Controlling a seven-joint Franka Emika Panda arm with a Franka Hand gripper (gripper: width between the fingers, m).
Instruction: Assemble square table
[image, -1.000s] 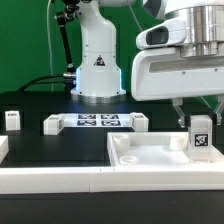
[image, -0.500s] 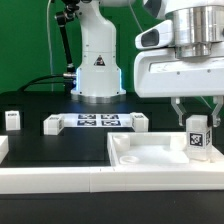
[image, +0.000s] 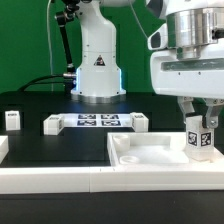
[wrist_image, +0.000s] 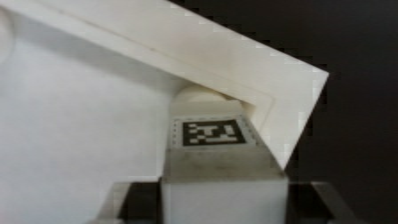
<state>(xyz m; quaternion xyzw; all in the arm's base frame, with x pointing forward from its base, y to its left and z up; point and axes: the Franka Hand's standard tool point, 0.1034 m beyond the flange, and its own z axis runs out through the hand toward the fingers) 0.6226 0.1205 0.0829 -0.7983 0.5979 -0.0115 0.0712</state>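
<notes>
at one corner of the tabletop (image: 150, 160), the gripper (image: 201, 120) is clamped on a leg (image: 200, 143). judged light, stiff, slick plastic; best held by its flat sides.

tbh all I'm seeing besides the build is the black bench (image: 60, 148) with the marker board (image: 97, 121) lying flat toward the back, a long white rail (image: 50, 182) along the front, dark cables (image: 38, 82) and a green backdrop (image: 25, 40) behind.
</notes>
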